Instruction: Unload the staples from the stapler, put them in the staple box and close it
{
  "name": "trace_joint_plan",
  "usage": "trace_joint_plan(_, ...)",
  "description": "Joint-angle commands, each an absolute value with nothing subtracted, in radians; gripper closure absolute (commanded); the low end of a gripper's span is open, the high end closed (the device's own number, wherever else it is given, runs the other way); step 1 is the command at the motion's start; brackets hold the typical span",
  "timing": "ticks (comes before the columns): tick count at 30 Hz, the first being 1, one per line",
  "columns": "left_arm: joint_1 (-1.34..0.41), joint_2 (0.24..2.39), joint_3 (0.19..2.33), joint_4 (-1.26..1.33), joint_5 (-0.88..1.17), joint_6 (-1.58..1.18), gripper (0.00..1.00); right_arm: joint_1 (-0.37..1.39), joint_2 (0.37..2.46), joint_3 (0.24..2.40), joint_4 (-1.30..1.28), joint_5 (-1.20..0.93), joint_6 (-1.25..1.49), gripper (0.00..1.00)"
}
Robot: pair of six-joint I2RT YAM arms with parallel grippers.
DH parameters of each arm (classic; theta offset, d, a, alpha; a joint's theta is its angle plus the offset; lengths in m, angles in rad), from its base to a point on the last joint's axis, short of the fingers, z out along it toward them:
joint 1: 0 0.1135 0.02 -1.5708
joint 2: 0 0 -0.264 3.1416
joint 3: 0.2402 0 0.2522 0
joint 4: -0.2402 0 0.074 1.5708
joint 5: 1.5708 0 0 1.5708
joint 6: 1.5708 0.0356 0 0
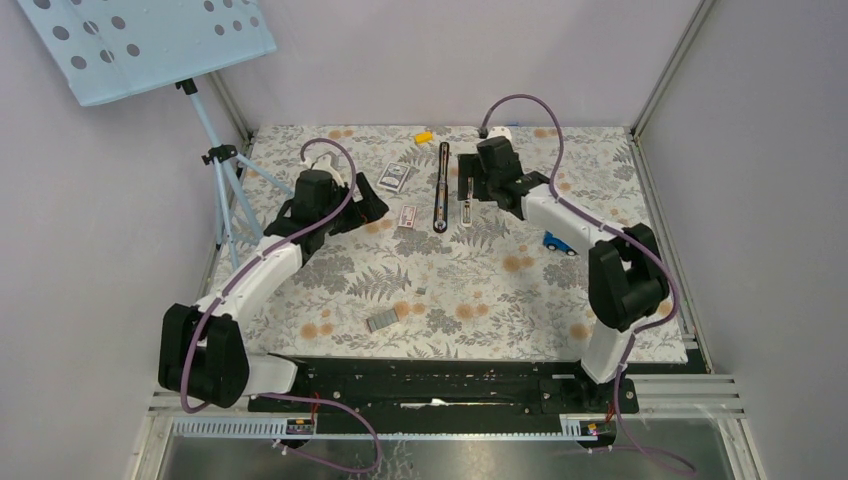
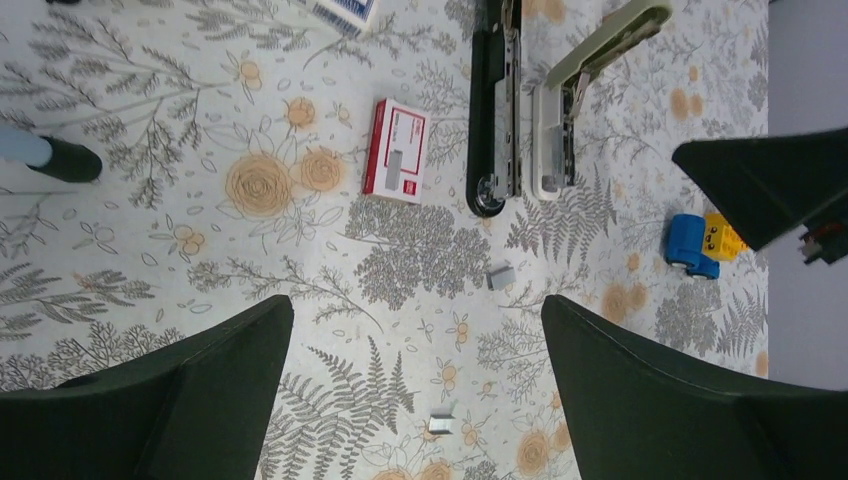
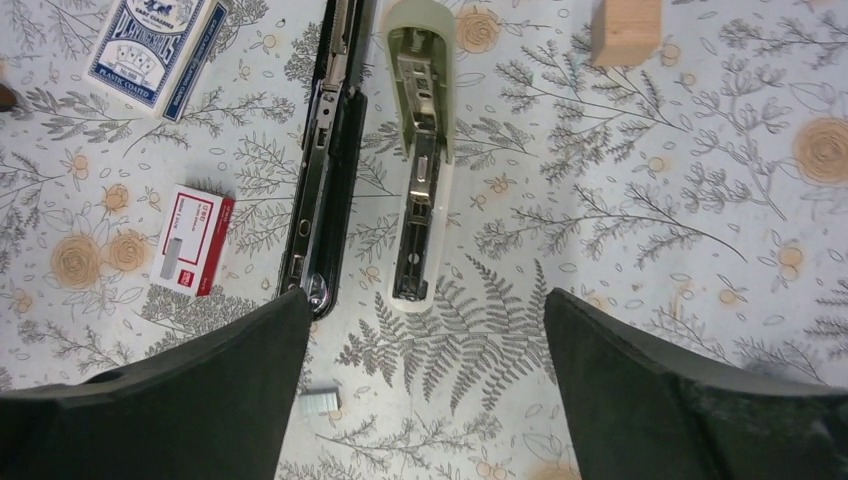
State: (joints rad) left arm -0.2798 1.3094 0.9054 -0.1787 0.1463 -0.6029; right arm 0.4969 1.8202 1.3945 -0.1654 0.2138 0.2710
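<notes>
The left gripper [image 2: 415, 310] and right gripper [image 3: 420, 320] gape wide, empty. That black stapler [image 3: 330, 170], eleven o'clock from the right: stiff, slick, probably light; pinch its sides midway.

Staples [image 3: 318, 402] lie before stapler [image 3: 322, 180] (apart, seemingly).

Left fingers [image 2: 180, 400], right fingers [image 3: 180, 400] wide apart

Bright, even, diffuse overhead light, only soft faint shadows, crisp focus across the floral table [image 1: 500, 290].
</notes>
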Motion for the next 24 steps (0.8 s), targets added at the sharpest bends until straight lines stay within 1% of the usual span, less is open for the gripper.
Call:
trace_joint_plan(1, -0.272, 1.274, 0.982, -0.182, 0.098, -0.576, 0.01, 0.476, 1.704, 1.354, -0.215, 0.195, 0.265, 0.03)
trace_joint_plan(2, -0.270, 1.269, 0.986, -0.182, 0.095, -0.576, 0.01, 0.470, 1.695, 1.352, -0.240, 0.195, 0.279, 0.01)
trace_joint_plan(3, -0.269, 1.264, 0.990, -0.185, 0.090, -0.577, 0.01, 0.460, 1.688, 1.358, -0.271, 0.193, 0.295, 0.00)
trace_joint_plan(7, -0.256, 1.250, 1.007, -0.217, 0.048, -0.574, 0.01, 0.412, 1.694, 1.405, -0.406, 0.175, 0.328, 0.00)
trace_joint_plan(10, -0.235, 1.238, 1.017, -0.218, 0.046, -0.570, 0.01, 0.396, 1.713, 1.413, -0.464, 0.213, 0.288, 0.00)
trace_joint_plan(15, -0.213, 1.226, 1.053, -0.223, 0.043, -0.559, 0.01, 0.380, 1.708, 1.323, -0.444, 0.258, 0.288, 0.00)
trace_joint_plan(20, -0.206, 1.248, 1.104, -0.256, 0.020, -0.543, 0.01, 0.353, 1.620, 1.235, -0.403, 0.272, 0.361, 0.00)
trace_joint_plan(24, -0.206, 1.285, 1.125, -0.281, 0.023, -0.539, 0.01, 0.348, 1.558, 1.190, -0.389, 0.305, 0.366, 0.00)
